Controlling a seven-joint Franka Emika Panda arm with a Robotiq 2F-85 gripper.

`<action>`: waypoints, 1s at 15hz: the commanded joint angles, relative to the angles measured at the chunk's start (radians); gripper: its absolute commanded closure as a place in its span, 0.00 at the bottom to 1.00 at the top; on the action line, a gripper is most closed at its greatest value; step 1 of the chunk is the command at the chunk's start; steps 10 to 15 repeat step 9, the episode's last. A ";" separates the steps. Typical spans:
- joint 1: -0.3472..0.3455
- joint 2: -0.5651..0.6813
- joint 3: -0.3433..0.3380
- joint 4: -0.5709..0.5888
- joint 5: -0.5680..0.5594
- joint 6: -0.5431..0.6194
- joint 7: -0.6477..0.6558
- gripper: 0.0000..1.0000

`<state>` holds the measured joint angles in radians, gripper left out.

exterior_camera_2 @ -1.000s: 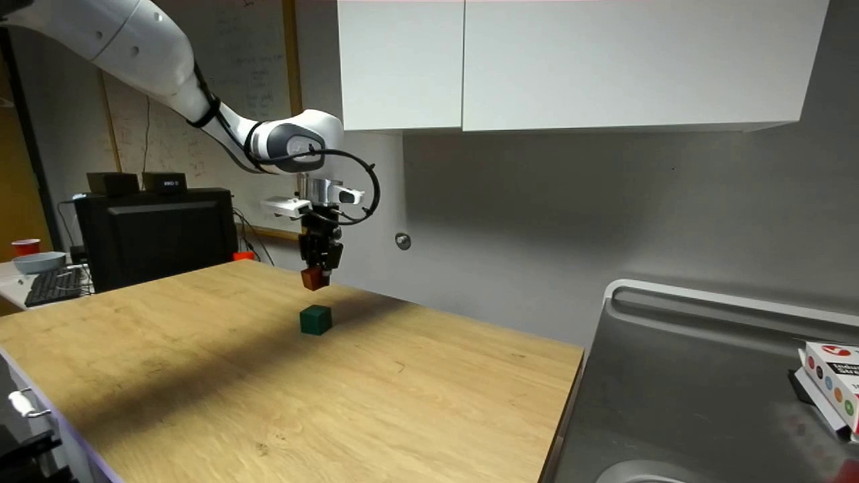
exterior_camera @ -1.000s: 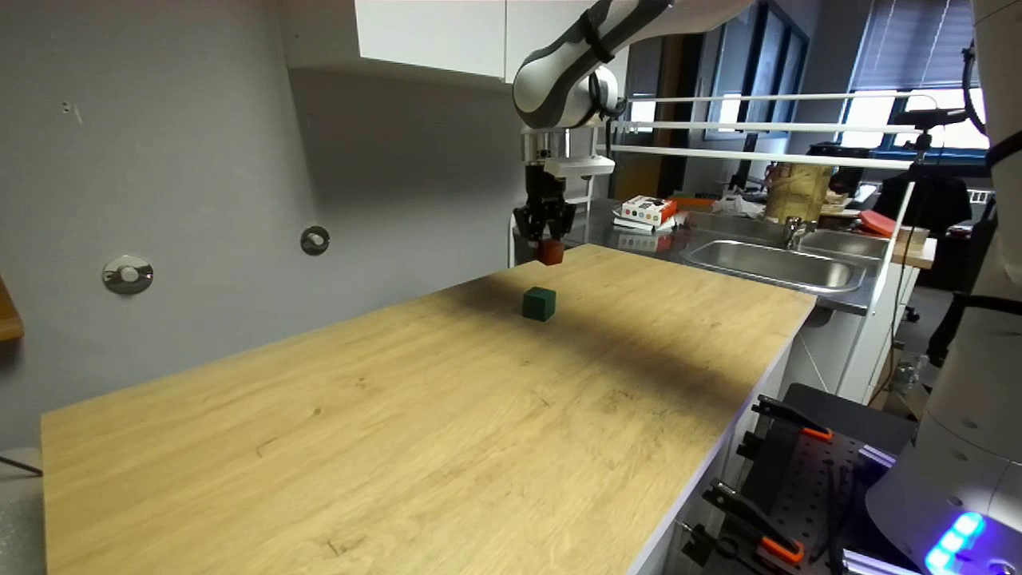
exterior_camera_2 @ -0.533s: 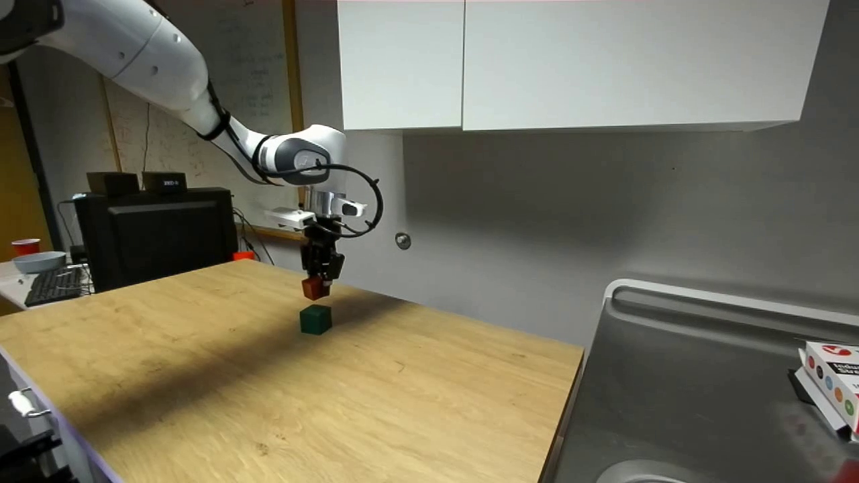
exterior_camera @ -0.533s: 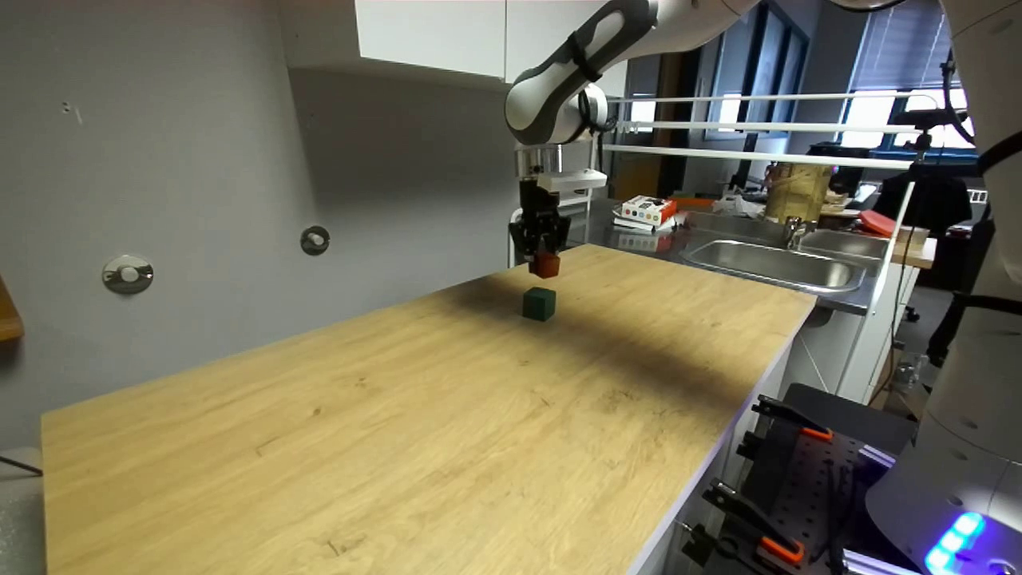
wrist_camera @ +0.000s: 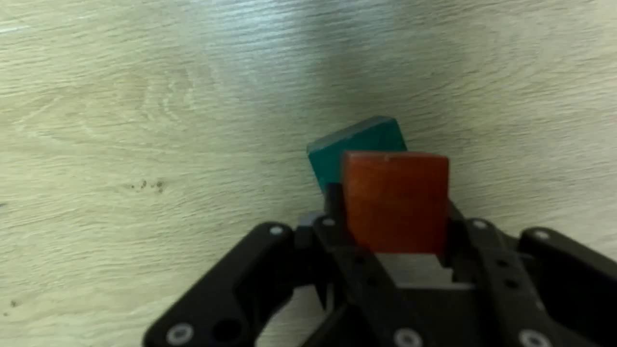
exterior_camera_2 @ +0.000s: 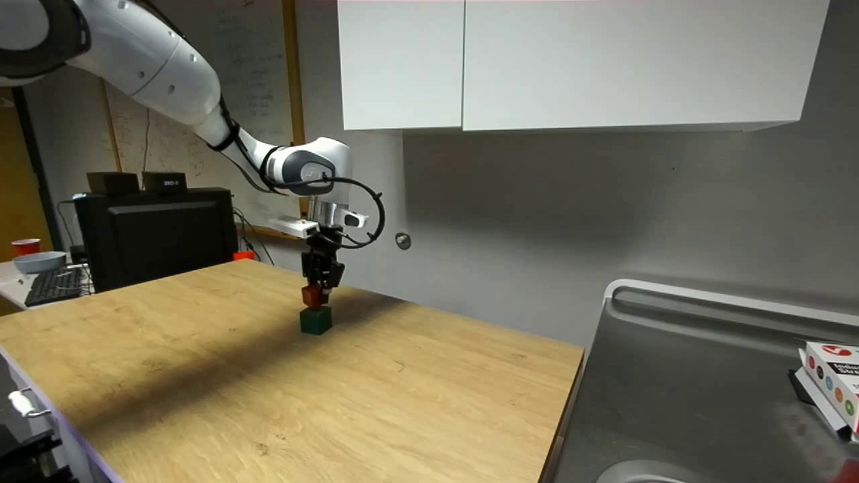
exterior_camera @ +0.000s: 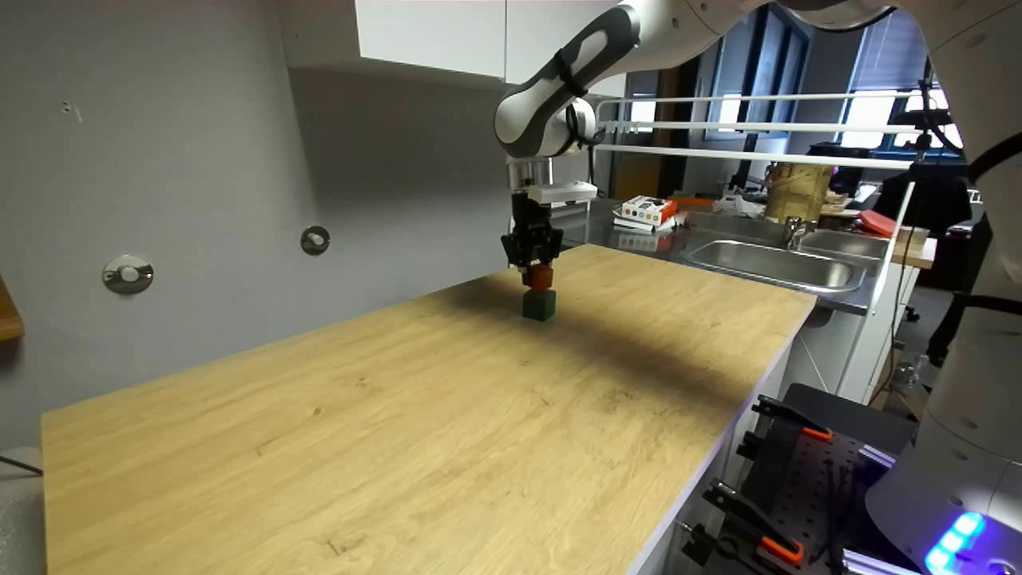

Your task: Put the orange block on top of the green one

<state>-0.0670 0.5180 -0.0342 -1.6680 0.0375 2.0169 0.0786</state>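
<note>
One orange block (exterior_camera: pixel 540 277) is clasped in the claw (wrist_camera: pixel 394 207); beneath the claw stands the green block (exterior_camera_2: pixel 316 321), contact unclear. Apparent step: placing. The next move likely calls for squaring edges, gentle seating, then release.

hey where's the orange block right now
In the wrist view, the orange block is right of centre, gripped between the fingers. Both exterior views show it directly above the green block; whether they touch is unclear.
</note>
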 commanded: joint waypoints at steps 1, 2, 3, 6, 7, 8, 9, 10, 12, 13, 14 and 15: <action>-0.008 0.045 0.005 0.047 0.026 -0.037 -0.025 0.82; -0.007 0.054 0.004 0.051 0.026 -0.039 -0.023 0.32; -0.006 0.055 0.004 0.058 0.024 -0.045 -0.022 0.31; -0.001 0.055 0.004 0.069 0.016 -0.071 -0.023 0.12; 0.001 0.052 0.002 0.071 0.013 -0.081 -0.021 0.05; 0.004 0.046 0.001 0.070 0.009 -0.089 -0.018 0.00; 0.006 0.040 0.000 0.070 0.006 -0.095 -0.015 0.00; 0.006 0.040 0.000 0.070 0.006 -0.095 -0.015 0.00; 0.006 0.040 0.000 0.070 0.006 -0.095 -0.015 0.00; 0.006 0.040 0.000 0.070 0.006 -0.095 -0.015 0.00; 0.006 0.040 0.000 0.070 0.006 -0.095 -0.015 0.00; 0.006 0.040 0.000 0.070 0.006 -0.095 -0.015 0.00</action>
